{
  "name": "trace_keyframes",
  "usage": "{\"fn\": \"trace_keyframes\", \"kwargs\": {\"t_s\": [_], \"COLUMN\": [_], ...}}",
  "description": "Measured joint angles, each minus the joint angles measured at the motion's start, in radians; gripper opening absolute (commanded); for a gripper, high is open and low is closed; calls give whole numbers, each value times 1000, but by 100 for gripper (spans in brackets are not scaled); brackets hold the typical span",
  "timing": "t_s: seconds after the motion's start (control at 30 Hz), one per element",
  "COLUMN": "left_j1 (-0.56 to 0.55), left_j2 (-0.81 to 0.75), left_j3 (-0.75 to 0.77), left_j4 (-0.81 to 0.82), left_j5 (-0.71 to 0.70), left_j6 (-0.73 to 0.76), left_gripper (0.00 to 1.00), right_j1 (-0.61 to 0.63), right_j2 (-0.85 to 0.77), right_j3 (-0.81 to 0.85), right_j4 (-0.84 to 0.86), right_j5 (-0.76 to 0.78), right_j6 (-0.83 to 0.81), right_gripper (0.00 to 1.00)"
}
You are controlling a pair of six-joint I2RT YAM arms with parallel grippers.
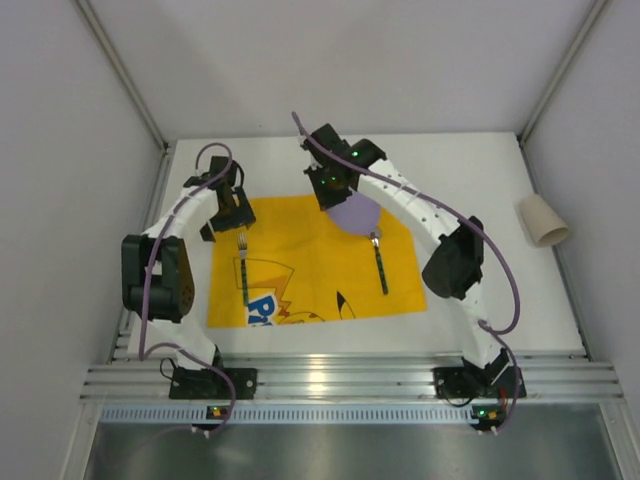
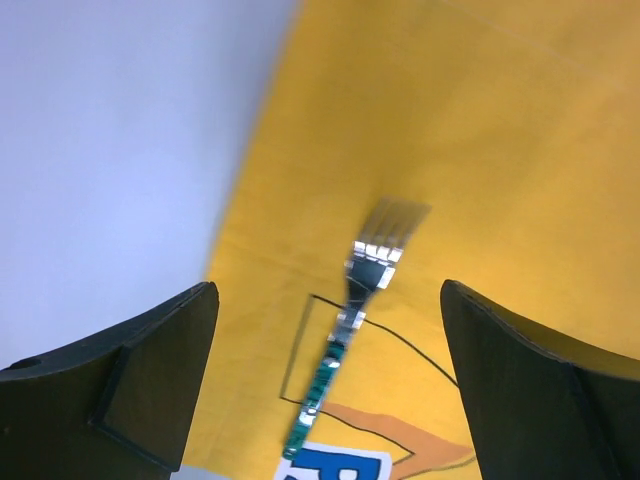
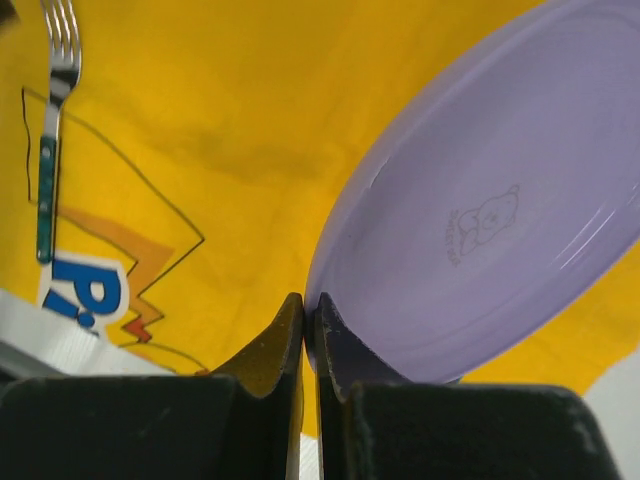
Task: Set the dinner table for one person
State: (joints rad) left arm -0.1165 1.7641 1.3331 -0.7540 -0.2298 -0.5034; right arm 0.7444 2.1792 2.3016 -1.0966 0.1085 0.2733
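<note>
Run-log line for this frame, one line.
left gripper: open above fork | fork: flat on yellow placemat | right gripper: shut on purple plate rim, at placemat's far edge

- Looked like matt yellow cloth, faintly creased, with flat printed colours: placemat point(image 1: 310, 260)
- Gleamed as polished, mirror-bright metal at the head of the fork point(image 2: 343, 325), with a glossy green patterned handle
- Shone as smooth, glossy lilac plastic, a small bear mark moulded in: plate point(image 3: 480, 220)
- Appeared smooth, matt white across the dinner table point(image 1: 480, 170)
- Read as ribbed, satin aluminium along the rail point(image 1: 350, 380)
- Seemed matt beige, paper-like: cup point(image 1: 543, 220)
</note>
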Motion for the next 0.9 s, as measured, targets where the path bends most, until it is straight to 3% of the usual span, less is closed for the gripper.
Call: {"fn": "trace_keyframes", "kwargs": {"t_s": [0.3,0.47,0.8,0.83,0.87,0.9], "left_j1": [253,247,235,233,229,225], "left_j2": [-95,-92,-72,-72,-72,-72], "left_j3": [-56,-69,-100,-110,-116,-122], "left_j4": [-69,-89,-85,-86,-88,-88], "left_j5": [-169,-143,-55,-50,-47,-45], "left_j6": [-142,-184,-220,-221,-223,-224], "left_gripper": [98,97,96,96,96,96], "right_j1": [18,54,224,239,251,260], "right_j2": [63,63,63,64,64,64], "right_j3": [-114,-146,-233,-233,-233,-233], "right_j4": [-17,-2,3,3,3,3], "right_j5": [-374,-473,-487,-491,-496,-503], "right_j6": [-64,-81,-99,-100,-99,-95], "right_gripper": [0,0,2,13,48,59]}}
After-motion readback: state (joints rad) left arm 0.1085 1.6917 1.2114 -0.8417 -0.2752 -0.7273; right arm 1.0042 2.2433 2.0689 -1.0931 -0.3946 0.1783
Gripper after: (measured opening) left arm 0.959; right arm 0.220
